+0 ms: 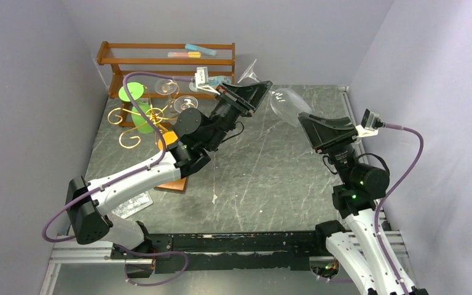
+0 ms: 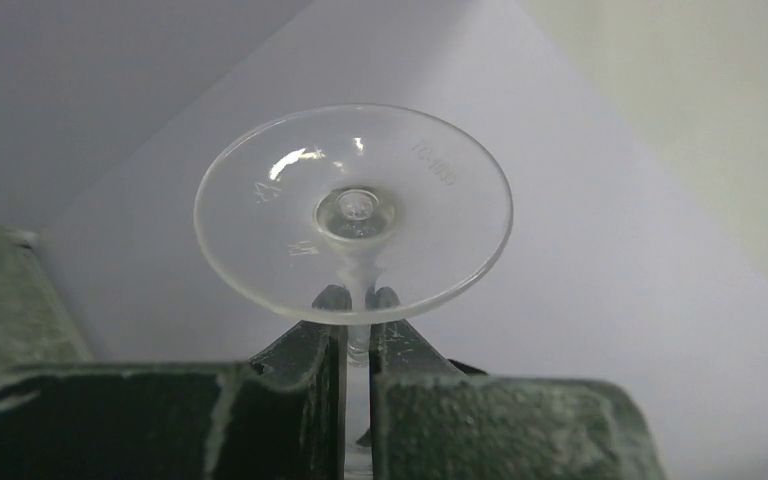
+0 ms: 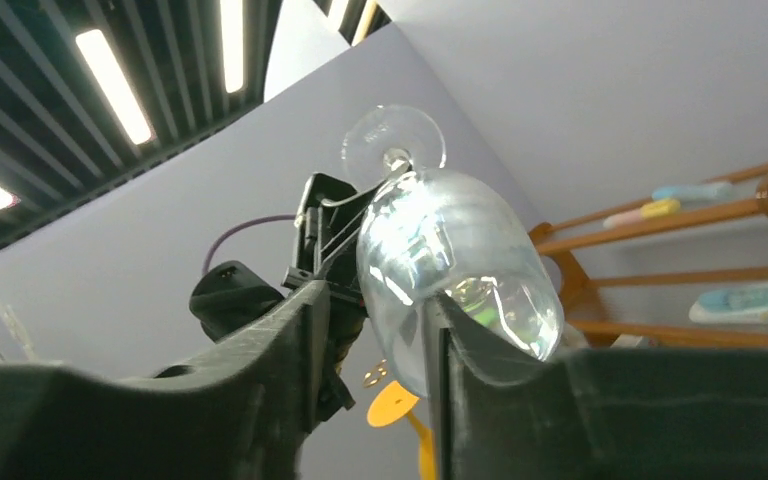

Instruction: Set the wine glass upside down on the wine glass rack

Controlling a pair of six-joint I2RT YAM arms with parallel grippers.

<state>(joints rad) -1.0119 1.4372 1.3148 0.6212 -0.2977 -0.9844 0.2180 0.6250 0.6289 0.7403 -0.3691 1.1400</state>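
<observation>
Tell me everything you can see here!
wine glass: one, clear, in the air between the grippers
rack: one, gold, table's far left
green glass: one, green, on the rack
other glasses: two it seems, clear, on the rack
shelf: one, brown wood, back left
bars: two, blue and pink-yellow, atop the shelf
packet: one, clear, near left
table: one, dark grey marbled, under everything
left gripper: one, black, shut on the wine glass's stem
right gripper: one, black, open around its bowl

wine glass (image 1: 287, 103): above counter (image 1: 264, 178), between left tool (image 1: 263, 91) and right tool (image 1: 305, 120) | wine glass rack (image 1: 144, 117): counter rear-left, left of glass | shelf (image 1: 160, 60): behind rack
</observation>
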